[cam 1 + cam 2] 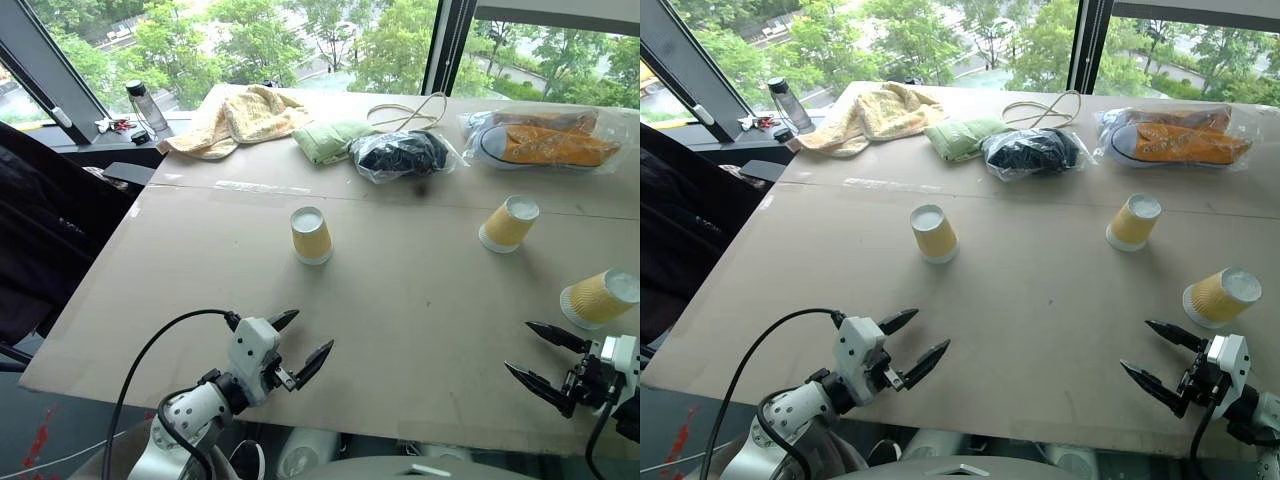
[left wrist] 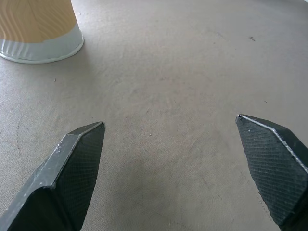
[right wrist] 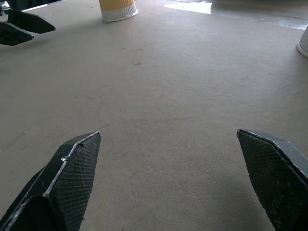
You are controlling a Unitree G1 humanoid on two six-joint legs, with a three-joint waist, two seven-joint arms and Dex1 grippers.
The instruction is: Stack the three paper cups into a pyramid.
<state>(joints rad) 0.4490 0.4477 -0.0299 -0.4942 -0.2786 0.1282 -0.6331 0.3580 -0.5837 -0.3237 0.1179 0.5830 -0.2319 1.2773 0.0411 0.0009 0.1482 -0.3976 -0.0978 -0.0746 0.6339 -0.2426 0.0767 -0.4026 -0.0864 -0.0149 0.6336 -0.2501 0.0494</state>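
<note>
Three yellow paper cups stand mouth down and apart on the tan table [image 1: 400, 300]. One cup [image 1: 311, 235] is at the centre left, one [image 1: 508, 223] at the centre right, and one [image 1: 600, 298] near the right edge. My left gripper [image 1: 308, 335] hovers open and empty by the front edge, short of the centre-left cup [image 2: 38, 29]. My right gripper [image 1: 520, 347] is open and empty at the front right, just in front of the right-edge cup. The right wrist view shows my left gripper's fingers [image 3: 24, 26] and the centre-left cup [image 3: 118, 8] across the table.
Along the far side lie a yellow towel [image 1: 240, 118], a green cloth [image 1: 330, 138], a black bundle in plastic [image 1: 402, 153], a cable [image 1: 410, 110] and a bagged orange item [image 1: 545, 142]. A bottle [image 1: 145, 105] stands on the sill. A dark chair [image 1: 40, 220] is at the left.
</note>
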